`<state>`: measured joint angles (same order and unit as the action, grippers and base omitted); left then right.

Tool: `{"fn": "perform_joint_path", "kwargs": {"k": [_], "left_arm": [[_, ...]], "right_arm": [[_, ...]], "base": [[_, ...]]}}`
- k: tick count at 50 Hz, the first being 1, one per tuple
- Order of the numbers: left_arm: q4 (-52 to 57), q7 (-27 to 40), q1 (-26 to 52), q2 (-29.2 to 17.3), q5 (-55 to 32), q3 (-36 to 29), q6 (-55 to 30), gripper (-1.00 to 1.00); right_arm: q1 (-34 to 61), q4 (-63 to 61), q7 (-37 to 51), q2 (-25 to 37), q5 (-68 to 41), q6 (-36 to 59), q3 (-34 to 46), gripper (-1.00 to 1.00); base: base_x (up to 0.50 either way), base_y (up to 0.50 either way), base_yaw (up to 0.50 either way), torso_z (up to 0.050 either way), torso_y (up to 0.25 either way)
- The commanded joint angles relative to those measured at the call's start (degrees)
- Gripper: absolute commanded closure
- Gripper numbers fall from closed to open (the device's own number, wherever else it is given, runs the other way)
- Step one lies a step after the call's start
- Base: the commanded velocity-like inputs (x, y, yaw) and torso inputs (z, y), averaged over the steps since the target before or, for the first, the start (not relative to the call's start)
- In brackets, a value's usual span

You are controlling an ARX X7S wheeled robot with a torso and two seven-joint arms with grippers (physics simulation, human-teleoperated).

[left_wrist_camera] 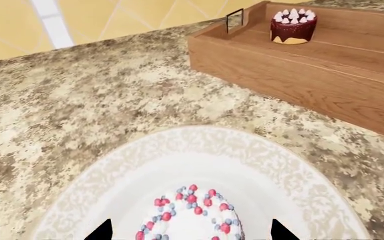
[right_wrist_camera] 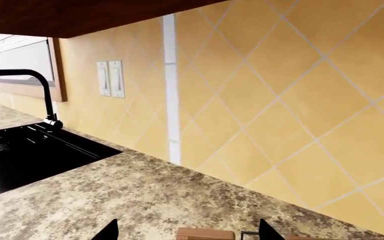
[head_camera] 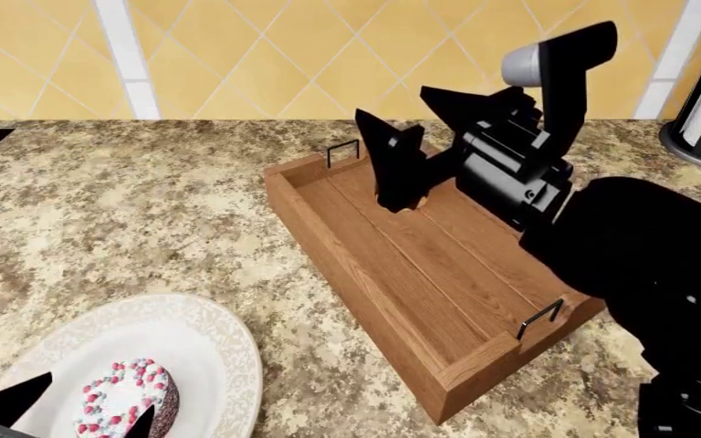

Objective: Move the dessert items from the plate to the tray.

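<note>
Cake (head_camera: 129, 399) with red and blue dots sitting on white plate (head_camera: 211, 339) at near left of bench (head_camera: 107, 219), flanked by tips of left pincer (left_wrist_camera: 192, 231), spread wide and not touching, apparently lined up for a grab. Second cake (left_wrist_camera: 293, 26) standing in far end of wooden tray (head_camera: 363, 274), near wire handle (left_wrist_camera: 235, 21). Right pincer (head_camera: 430, 137) hanging above that end, fingers spread, pinching nothing, probably clear after a drop. One cake left to carry over.
</note>
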<state>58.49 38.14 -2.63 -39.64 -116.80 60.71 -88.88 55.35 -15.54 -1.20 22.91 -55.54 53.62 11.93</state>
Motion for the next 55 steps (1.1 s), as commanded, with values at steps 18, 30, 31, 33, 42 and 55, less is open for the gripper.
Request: {"fn": "perform_joint_path", "kwargs": {"k": [18, 30, 31, 33, 42, 55], "left_arm": [[1.17, -9.54, -2.92, 4.00, 9.90, 2.98, -0.13, -1.00], [1.45, -9.30, -2.12, 3.93, 9.96, 2.42, -0.95, -1.00], [1.45, -9.34, -2.18, 3.99, 9.95, 2.52, -0.93, -1.00], [1.44, -9.44, -2.27, 4.09, 9.96, 2.64, -0.92, -1.00], [1.43, -9.57, -2.39, 3.89, 10.30, 2.18, -0.89, -1.00], [1.45, -9.74, -2.21, 3.96, 11.61, 0.86, -0.93, -1.00]], "right_arm": [[-0.84, -0.04, 0.02, 0.22, -0.33, -0.79, 0.49, -1.00], [-1.13, 0.20, -0.03, 0.29, -0.52, -1.05, 0.73, -1.00], [-1.14, 0.19, 0.00, 0.31, -0.55, -1.05, 0.72, -1.00], [-1.14, 0.19, 0.03, 0.33, -0.63, -1.08, 0.68, -1.00], [-0.92, 0.26, 0.16, 0.39, -0.78, -1.09, 0.85, -1.00], [-1.35, 0.81, -0.17, 0.53, -0.45, -1.86, 1.20, -1.00]], "base": [[0.00, 0.00, 0.00, 0.000, -0.036], [0.00, 0.00, 0.00, -0.013, 0.000], [0.00, 0.00, 0.00, 0.000, 0.000], [0.00, 0.00, 0.00, 0.000, 0.000], [0.00, 0.00, 0.00, 0.000, 0.000], [0.00, 0.00, 0.00, -0.013, 0.000]]}}
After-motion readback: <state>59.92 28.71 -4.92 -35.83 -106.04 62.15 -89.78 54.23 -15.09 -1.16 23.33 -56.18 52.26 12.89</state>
